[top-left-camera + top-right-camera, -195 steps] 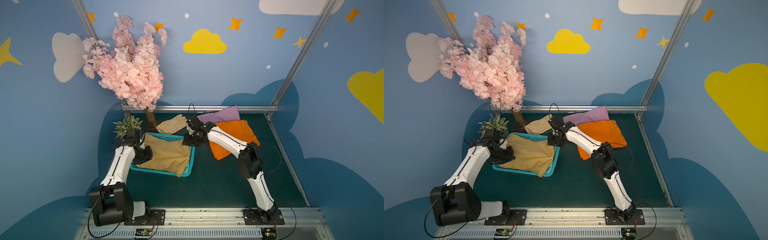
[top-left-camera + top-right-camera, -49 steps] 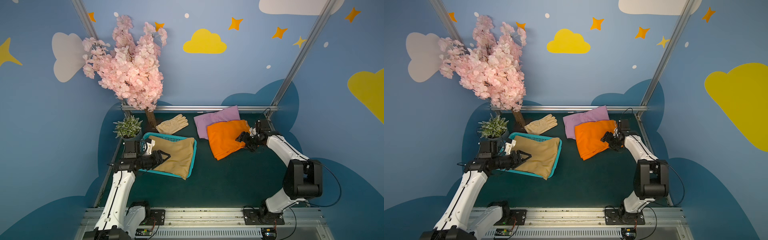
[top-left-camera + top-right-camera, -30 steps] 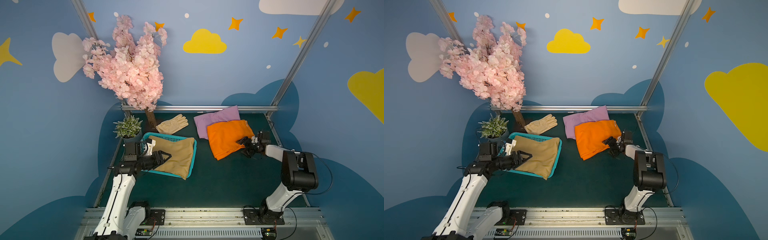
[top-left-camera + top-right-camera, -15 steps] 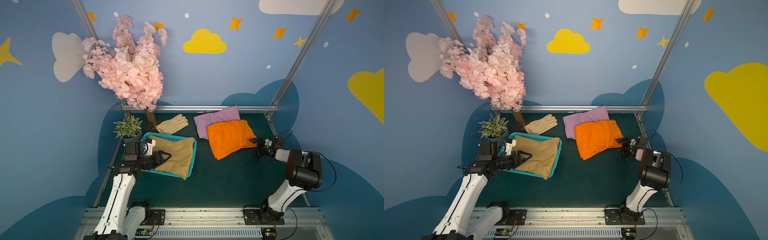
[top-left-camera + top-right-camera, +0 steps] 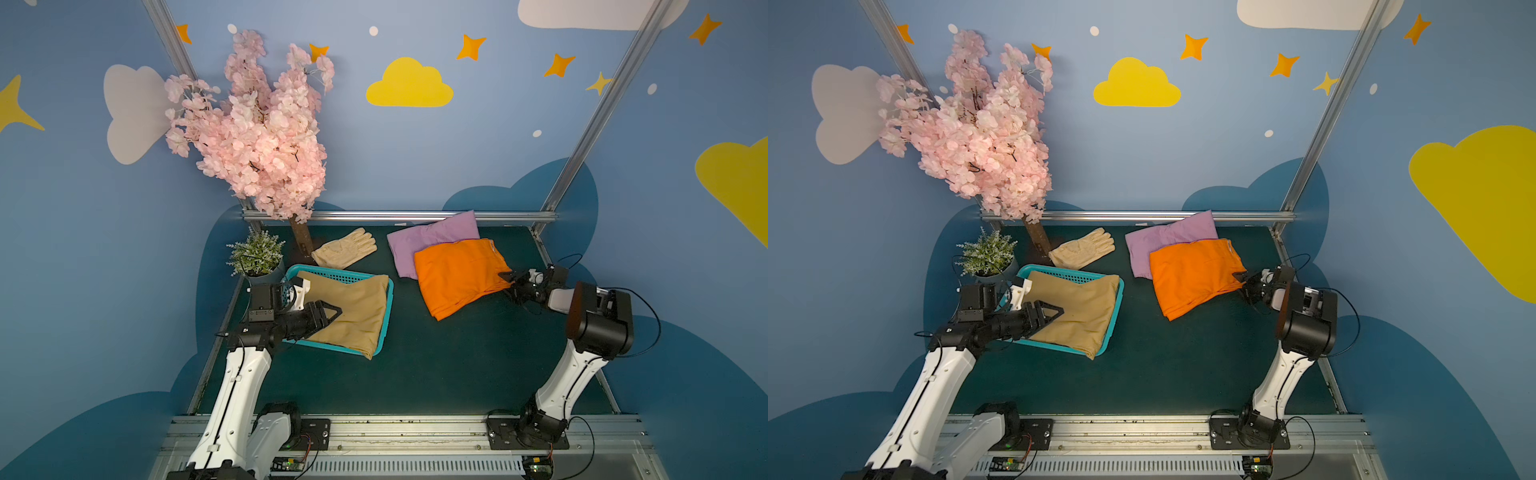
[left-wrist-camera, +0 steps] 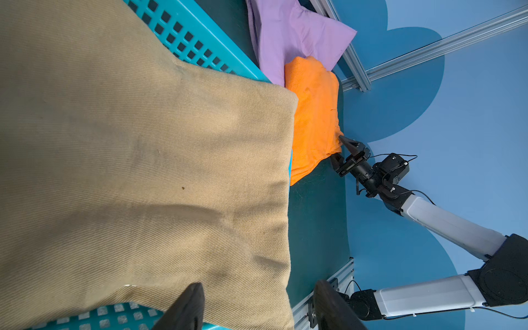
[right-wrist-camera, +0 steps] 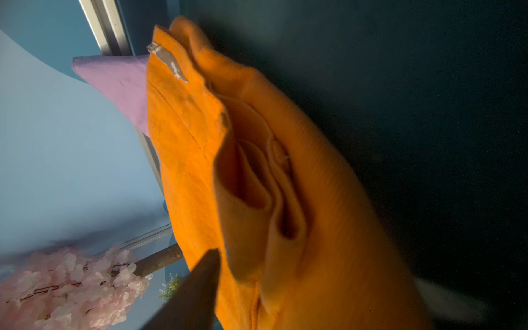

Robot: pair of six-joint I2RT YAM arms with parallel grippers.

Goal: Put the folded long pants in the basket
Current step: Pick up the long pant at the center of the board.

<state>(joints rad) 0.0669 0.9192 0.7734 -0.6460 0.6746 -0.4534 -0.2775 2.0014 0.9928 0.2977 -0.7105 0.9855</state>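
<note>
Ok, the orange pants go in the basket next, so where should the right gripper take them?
Probably by the layered edge facing the right gripper, coming in low from that side: the orange pants lie flat and their folds gape there.

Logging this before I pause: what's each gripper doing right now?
Left gripper: open, over the tan pants, holding nothing.
Right gripper: jaws either side of the orange pants edge; clamped or not cannot be told.
</note>
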